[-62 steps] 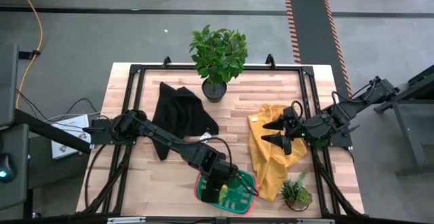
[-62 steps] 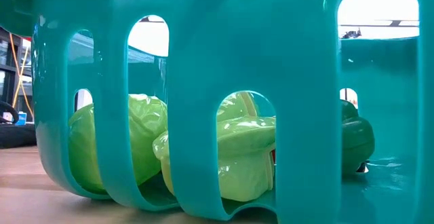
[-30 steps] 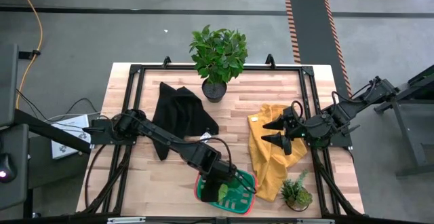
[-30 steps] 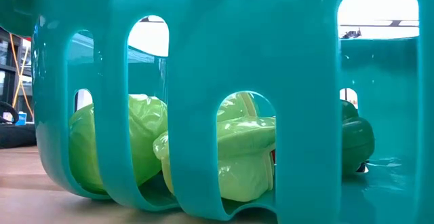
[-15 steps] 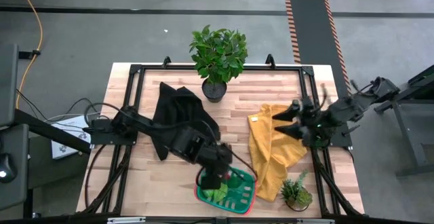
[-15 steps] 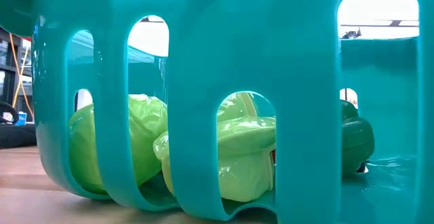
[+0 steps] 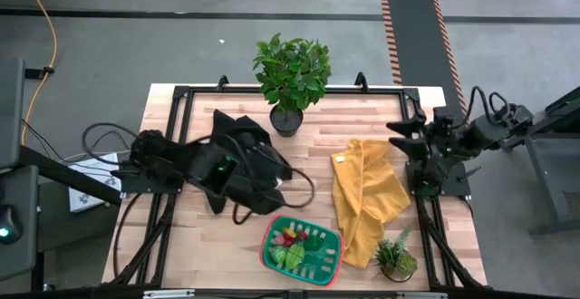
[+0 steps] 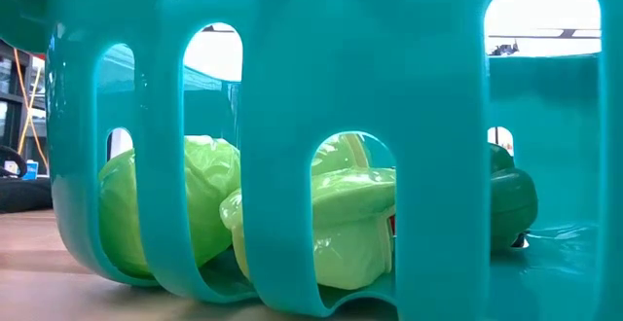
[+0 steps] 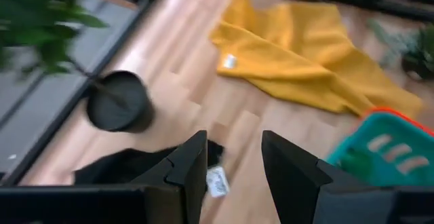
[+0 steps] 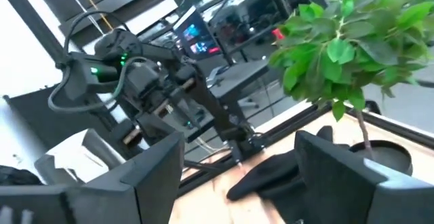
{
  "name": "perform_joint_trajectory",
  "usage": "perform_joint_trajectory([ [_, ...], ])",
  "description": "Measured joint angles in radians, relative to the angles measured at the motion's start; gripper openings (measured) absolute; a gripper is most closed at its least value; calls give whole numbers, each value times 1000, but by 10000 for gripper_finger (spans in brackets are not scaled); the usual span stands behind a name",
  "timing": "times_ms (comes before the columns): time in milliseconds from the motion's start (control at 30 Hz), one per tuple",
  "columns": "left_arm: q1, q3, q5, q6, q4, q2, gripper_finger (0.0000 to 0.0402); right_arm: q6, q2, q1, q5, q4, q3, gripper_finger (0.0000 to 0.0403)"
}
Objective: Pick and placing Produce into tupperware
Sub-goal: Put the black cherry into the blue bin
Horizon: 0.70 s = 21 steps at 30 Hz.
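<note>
The tupperware (image 7: pixel 303 245) sits at the near edge of the bench (image 7: pixel 181 236), and I place everything else from it. Inside it lie the produce (image 7: pixel 292 243): lime-green pieces, a darker green one and a red bit (through the slotted wall in the low view the pale green lumps (image 8: pixel 355 229) press close against the side). My left fingers (image 9: pixel 234 166) hang up and to the left of the tupperware, over the black cloth (image 7: pixel 237 154), parted with nothing between them. My right fingers (image 10: pixel 237 176) are well off to the upper right of the tupperware, near the bench's right rail, spread wide and holding nothing. The yellow cloth (image 7: pixel 364 195) lies crumpled just right of the tupperware. A small potted plant (image 7: pixel 396 258) stands further right, and the large potted plant (image 7: pixel 292 77) stands far behind the tupperware at the bench's back edge.
</note>
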Motion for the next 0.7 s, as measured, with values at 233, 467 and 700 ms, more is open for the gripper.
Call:
perform_joint_trajectory([
  [233, -29, 0, -143, -39, -25, -80, 129, 25, 1, 0, 55, -61, 0, 270],
  [467, -34, 0, -181, 4, -25, -164, 129, 92, 1, 0, 99, -106, 0, 270],
  [700, -34, 0, -214, 32, -24, -286, 129, 144, 9, 0, 138, -154, 0, 270],
])
